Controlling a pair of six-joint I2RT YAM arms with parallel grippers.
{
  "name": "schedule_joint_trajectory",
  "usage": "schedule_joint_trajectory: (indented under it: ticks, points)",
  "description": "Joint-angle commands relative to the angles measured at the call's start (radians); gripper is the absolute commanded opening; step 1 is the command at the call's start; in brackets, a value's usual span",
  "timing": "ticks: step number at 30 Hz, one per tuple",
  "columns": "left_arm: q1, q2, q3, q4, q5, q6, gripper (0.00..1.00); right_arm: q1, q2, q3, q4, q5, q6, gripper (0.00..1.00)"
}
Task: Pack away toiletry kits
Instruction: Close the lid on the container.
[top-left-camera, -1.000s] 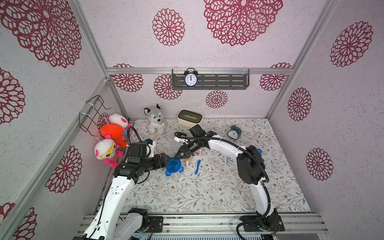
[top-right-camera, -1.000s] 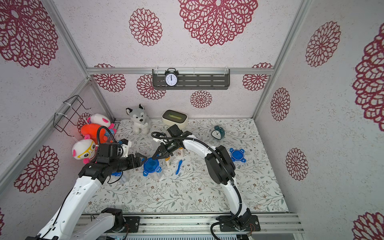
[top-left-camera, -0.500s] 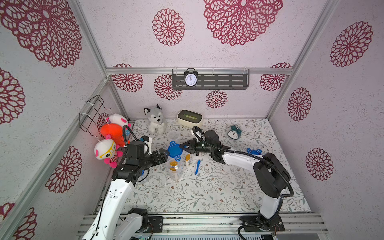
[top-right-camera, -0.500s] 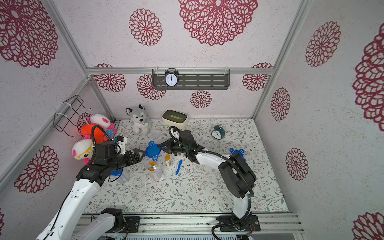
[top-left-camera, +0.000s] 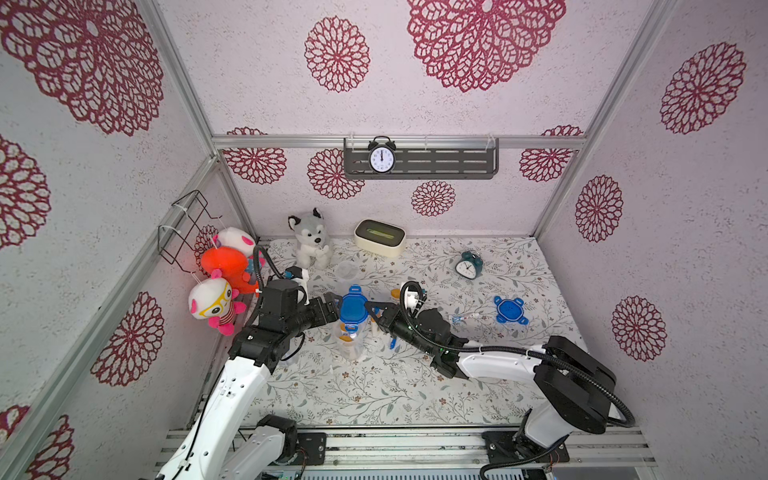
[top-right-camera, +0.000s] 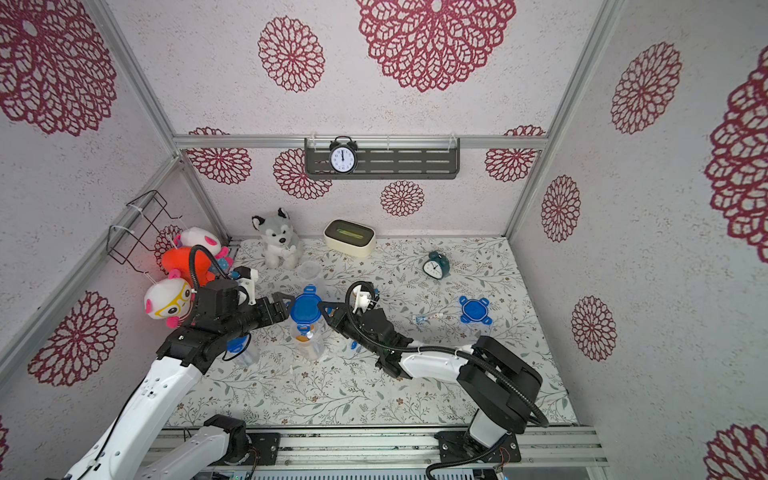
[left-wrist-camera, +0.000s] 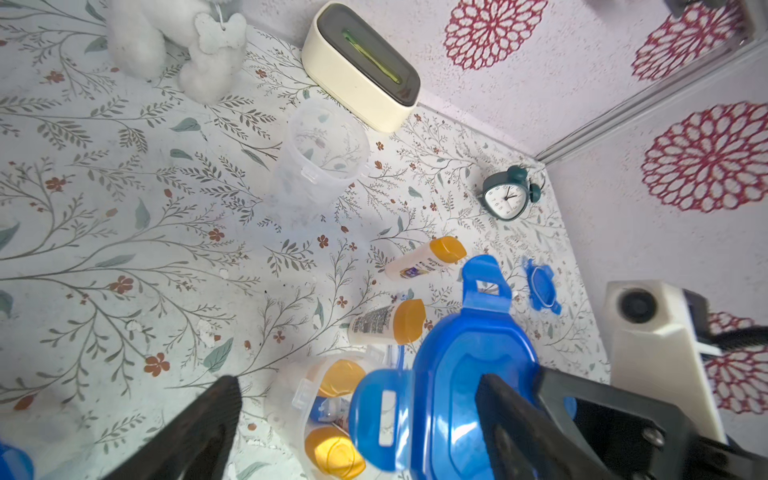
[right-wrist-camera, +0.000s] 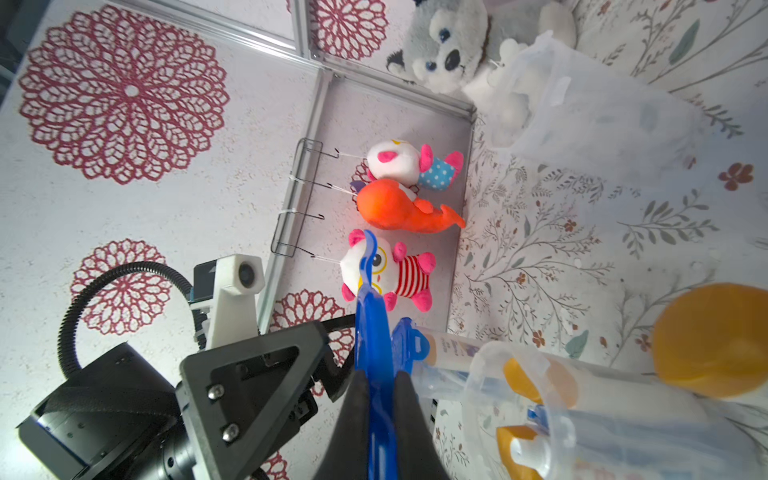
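1. Left gripper (top-left-camera: 334, 308): black jaws spread wide, wider than a second ago, at one edge of the blue tabbed round plastic lid (top-left-camera: 353, 307).
2. Right gripper (right-wrist-camera: 376, 380): jaws pinching the opposite rim of that lid. Its elbow now stands far out to the right, where a second ago the arm arched over the mat.
3. Lid: higher than a second ago, over the mouth of the tall clear plastic cup (top-left-camera: 348, 347). Whether they touch cannot be told.
4. Beyond: two loose white bottles with yellow-orange caps (left-wrist-camera: 424, 259) stand on the floral mat (top-left-camera: 374, 395).
5. To the right: a small white toothpaste tube (top-left-camera: 463, 319) near a second blue tabbed lid (top-left-camera: 510, 309).
6. Farther: an empty clear cup (top-left-camera: 347, 270), a teal alarm clock (top-left-camera: 469, 264), and a cream tissue box (top-left-camera: 379, 237) at the back wall.

View notes: only the right wrist view shows the lid edge-on between the dark fingers. Both wrist views show yellow-capped bottles (left-wrist-camera: 332, 453) inside the tall cup. A top view shows a blue-topped clear cup (top-right-camera: 241, 351) under the left forearm.
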Motion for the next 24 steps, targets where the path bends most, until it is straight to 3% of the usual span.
schedule_joint_trajectory:
  ticks: [1, 6, 16, 24]
  points:
    - [-0.036, 0.048, 0.053, -0.043, -0.19, 0.02, 0.92, 0.052, 0.009, -0.007, 0.138, 0.183, 0.01, 0.0]
    - [-0.085, 0.024, 0.02, 0.022, -0.293, 0.027, 0.93, 0.132, 0.047, -0.026, 0.19, 0.333, 0.018, 0.0]
    - [-0.134, -0.086, -0.066, 0.048, -0.286, 0.023, 0.92, 0.273, 0.132, -0.016, 0.249, 0.585, 0.038, 0.0]
    - [-0.19, -0.113, -0.141, 0.059, -0.303, 0.015, 0.9, 0.289, 0.165, -0.023, 0.301, 0.64, 0.067, 0.0]
